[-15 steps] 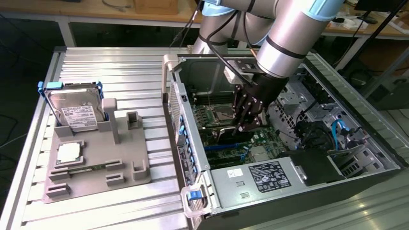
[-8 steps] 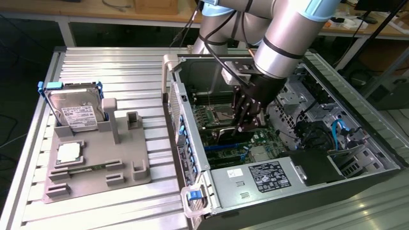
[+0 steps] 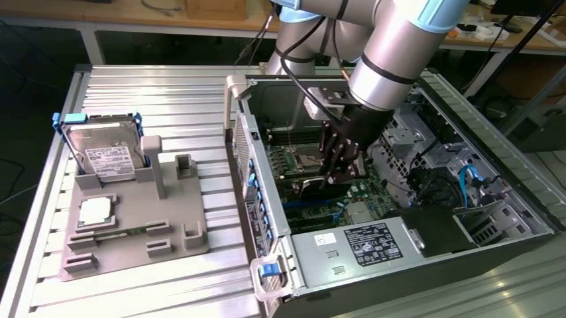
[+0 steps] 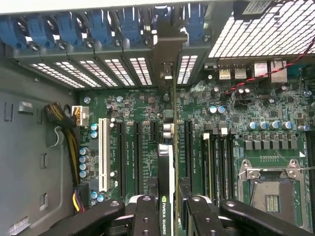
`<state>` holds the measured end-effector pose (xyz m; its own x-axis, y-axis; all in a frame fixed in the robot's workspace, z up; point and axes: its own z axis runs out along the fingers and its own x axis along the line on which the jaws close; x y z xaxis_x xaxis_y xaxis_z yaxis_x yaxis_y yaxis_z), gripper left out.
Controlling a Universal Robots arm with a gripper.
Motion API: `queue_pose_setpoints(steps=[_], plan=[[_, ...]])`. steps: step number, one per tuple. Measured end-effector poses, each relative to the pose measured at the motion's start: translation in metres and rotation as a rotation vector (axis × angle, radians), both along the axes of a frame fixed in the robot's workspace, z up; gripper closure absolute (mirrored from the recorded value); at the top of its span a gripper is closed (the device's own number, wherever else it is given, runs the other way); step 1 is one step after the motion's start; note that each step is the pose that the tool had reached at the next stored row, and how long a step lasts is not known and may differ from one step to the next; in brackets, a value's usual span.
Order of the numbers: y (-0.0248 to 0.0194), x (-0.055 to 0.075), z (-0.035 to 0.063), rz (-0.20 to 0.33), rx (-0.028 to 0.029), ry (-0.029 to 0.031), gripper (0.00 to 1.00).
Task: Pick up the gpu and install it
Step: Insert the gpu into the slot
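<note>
Pinching the thin black gpu card (image 4: 166,167) at three o'clock from the silver hard drive (image 3: 106,156), the tool (image 3: 340,173), if tilted, could jam it against the green motherboard (image 4: 236,113).

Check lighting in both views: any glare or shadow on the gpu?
Exterior view: the arm shades the case interior, so the gpu sits dark under the end effector; the table is bright. Wrist view: the vents are blown out white, while the gpu is evenly lit with no glare.

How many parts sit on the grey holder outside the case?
3: the hard drive stands at the holder's far end; the chip lies flat nearer the camera, and a thin green RAM stick nearer still. None seems hidden. The gpu is in the gripper, over the motherboard.
</note>
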<state>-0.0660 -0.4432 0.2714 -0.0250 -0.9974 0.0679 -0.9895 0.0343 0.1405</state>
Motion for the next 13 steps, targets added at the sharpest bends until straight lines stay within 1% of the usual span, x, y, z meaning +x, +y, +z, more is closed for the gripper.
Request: queue_pose_setpoints(steps=[5, 13], plan=[[0.0, -0.0001, -0.0044, 0.0, -0.0001, 0.0007, 0.73], [0.0, -0.0001, -0.0057, 0.0, 0.0011, 0.0005, 0.73]])
